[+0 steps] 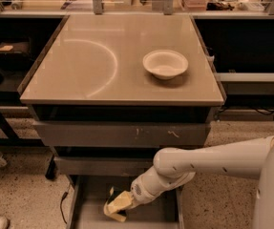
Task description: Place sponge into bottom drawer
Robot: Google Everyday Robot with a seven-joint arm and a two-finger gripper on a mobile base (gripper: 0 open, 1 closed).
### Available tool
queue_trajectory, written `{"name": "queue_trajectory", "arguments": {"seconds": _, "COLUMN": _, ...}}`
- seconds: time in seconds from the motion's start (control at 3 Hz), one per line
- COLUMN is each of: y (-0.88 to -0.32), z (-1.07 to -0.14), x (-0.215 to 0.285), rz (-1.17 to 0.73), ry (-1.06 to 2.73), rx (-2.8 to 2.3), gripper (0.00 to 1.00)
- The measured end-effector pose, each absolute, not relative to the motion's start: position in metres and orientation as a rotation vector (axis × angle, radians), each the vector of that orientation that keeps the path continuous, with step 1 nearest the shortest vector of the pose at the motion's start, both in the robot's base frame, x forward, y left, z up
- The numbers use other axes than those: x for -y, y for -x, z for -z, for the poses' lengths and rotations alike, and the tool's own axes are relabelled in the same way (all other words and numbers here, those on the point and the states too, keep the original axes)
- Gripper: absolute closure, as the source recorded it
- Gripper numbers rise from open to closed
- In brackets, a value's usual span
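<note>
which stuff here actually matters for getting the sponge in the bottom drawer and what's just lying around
For the job:
gripper, low inside the drawer
bottom drawer, pulled open
sponge, which I cannot tell apart from the gripper here

Just lying about:
white bowl, on the tabletop
two upper drawers

the grey bottom drawer (pixel 91 202) stands pulled open, the claw (pixel 117 208) low over its flat floor, and i cannot tell the sponge apart from the claw here.
</note>
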State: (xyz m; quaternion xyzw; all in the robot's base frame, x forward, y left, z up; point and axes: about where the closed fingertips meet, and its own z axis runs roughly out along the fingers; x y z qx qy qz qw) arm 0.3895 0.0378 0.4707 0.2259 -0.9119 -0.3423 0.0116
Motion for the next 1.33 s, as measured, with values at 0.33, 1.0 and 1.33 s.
{"name": "queue_trajectory", "arguments": {"seconds": 0.33, "y": -0.39, "z": -0.424, "x": -0.046, "rz": 1.112, "ry": -0.564, "rx": 2.859, "gripper": 1.0}}
{"name": "queue_trajectory", "arguments": {"seconds": 1.0, "y": -0.39, "z": -0.41, "x": -0.051, "rz": 1.16, "ry": -0.528, "rx": 2.843, "gripper": 1.0}}
{"name": "queue_trajectory", "arguments": {"seconds": 1.33, "y": -0.391, "z": -0.371, "x": -0.06, "rz": 1.237, "ry": -0.429, "rx": 2.864, "gripper": 1.0}}
